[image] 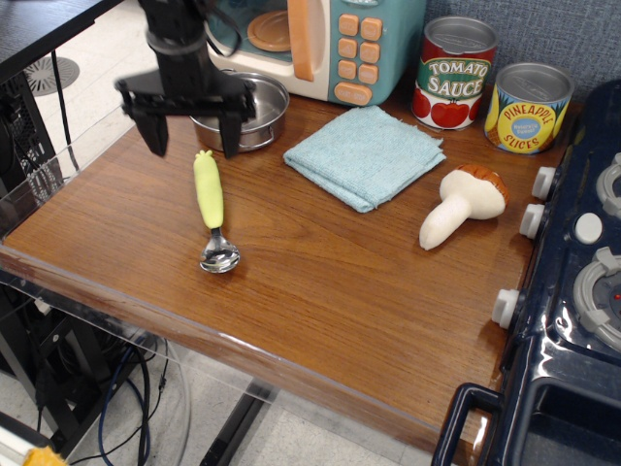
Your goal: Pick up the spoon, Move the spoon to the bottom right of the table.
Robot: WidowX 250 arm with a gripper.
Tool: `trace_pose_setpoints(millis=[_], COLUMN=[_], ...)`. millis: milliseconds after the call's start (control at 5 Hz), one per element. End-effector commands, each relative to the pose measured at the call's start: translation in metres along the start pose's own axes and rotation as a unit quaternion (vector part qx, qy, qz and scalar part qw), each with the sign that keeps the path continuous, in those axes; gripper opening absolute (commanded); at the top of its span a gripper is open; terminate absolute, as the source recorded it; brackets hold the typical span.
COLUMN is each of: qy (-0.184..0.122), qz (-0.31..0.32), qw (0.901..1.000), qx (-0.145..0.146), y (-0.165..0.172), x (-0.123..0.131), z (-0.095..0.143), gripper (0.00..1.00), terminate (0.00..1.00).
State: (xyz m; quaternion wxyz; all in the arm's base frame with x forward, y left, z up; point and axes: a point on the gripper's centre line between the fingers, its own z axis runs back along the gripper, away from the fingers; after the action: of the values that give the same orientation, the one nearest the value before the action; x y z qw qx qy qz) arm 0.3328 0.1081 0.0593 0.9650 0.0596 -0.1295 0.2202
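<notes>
Tool [192, 141] jaws spread wide, holding nothing, hovering over knob end of spoon [212, 208]. Spoon lies flat on table [320, 282], left-center, handle pointing away, metal bowl toward front edge. Pot [260, 115] right behind tool, partly hidden. Cloth [366, 155] to spoon's right, apart. Mushroom [464, 204] further right.

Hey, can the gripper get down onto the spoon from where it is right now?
Probably yes. The gripper is open, its fingers straddling the knobbed end of the spoon, which lies flat on the table with nothing over it. The metal pot sits just behind.
</notes>
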Motion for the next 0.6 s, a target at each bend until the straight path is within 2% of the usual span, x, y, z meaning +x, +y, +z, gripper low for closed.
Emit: trace_pose_setpoints(millis=[0,400], qy=[0.013,0.030], qz=[0.010,0.023], qw=[0.9994,0.9978], qx=[0.031,0.055], y=[0.000,0.009], x=[-0.006,-0.010], z=[-0.010,-0.026], gripper=[1.00,1.00], terminate=[0.00,0.00])
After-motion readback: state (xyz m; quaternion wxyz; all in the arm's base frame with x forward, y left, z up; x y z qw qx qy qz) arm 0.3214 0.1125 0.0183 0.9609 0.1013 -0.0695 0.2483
